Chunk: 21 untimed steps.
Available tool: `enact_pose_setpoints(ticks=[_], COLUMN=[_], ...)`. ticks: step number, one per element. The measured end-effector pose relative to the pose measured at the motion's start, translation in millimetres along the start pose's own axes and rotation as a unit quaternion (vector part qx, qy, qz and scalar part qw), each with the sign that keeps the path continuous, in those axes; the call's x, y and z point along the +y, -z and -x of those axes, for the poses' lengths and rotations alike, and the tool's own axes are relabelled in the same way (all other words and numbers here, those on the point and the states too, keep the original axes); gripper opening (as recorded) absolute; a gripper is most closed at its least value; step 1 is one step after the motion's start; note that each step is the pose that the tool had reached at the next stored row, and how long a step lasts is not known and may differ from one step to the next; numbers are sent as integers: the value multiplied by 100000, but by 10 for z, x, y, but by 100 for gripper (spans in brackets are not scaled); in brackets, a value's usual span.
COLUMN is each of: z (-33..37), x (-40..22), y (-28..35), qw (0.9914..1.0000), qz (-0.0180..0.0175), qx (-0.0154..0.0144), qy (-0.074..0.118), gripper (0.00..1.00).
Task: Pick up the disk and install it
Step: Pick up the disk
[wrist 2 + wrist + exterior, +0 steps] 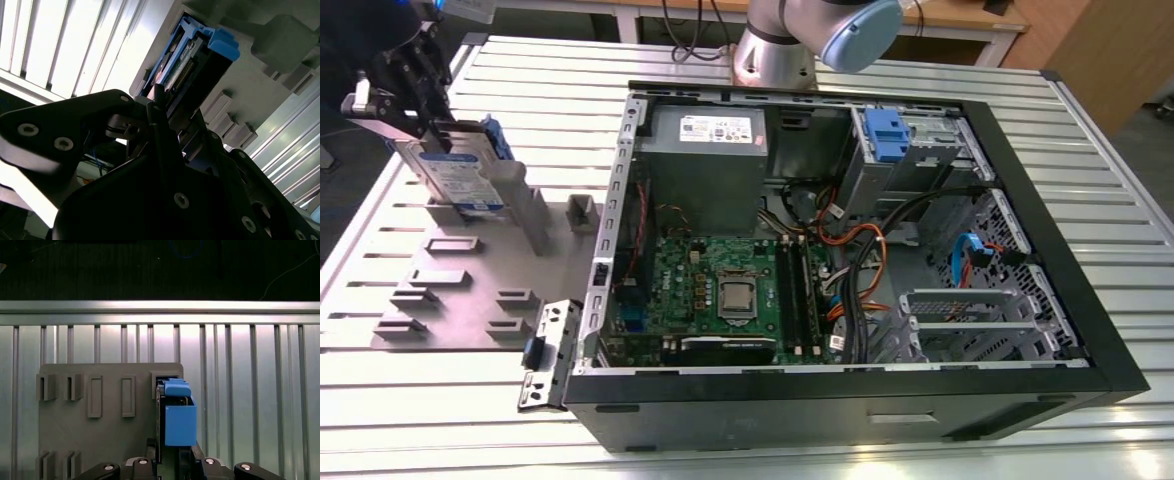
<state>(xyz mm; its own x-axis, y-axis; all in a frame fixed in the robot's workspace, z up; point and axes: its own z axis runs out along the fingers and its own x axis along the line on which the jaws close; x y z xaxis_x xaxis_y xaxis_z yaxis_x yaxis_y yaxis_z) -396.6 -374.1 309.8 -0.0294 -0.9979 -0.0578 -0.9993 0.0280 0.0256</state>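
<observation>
Jaws clamp the upright disk [454, 178] over the grey fixture plate [470, 300]

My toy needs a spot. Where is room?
Bare table along the near edge by the plate and case, and past the case on the exterior view's right. Crowded: inside the case, and by the gripper at the disk.

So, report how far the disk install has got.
Done: nothing installed. The disk stands upright in the grey fixture plate, at the exterior view's left, outside the open computer case. In hand: the gripper is at the disk's upper edge; whether it has a hold cannot be told. Left: getting the disk out of the plate and into the case.
</observation>
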Motion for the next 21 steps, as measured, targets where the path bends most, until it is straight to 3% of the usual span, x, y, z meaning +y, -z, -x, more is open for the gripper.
enact_pose_setpoints(ticks=[9,14,21], z=[0,6,15], x=[0,3,7], y=[1,91,265], qw=[100000,100000,100000], qz=[-3,-1,6], qx=[-1,-25,-55], qy=[-6,-6,-7], gripper=[35,35,35])
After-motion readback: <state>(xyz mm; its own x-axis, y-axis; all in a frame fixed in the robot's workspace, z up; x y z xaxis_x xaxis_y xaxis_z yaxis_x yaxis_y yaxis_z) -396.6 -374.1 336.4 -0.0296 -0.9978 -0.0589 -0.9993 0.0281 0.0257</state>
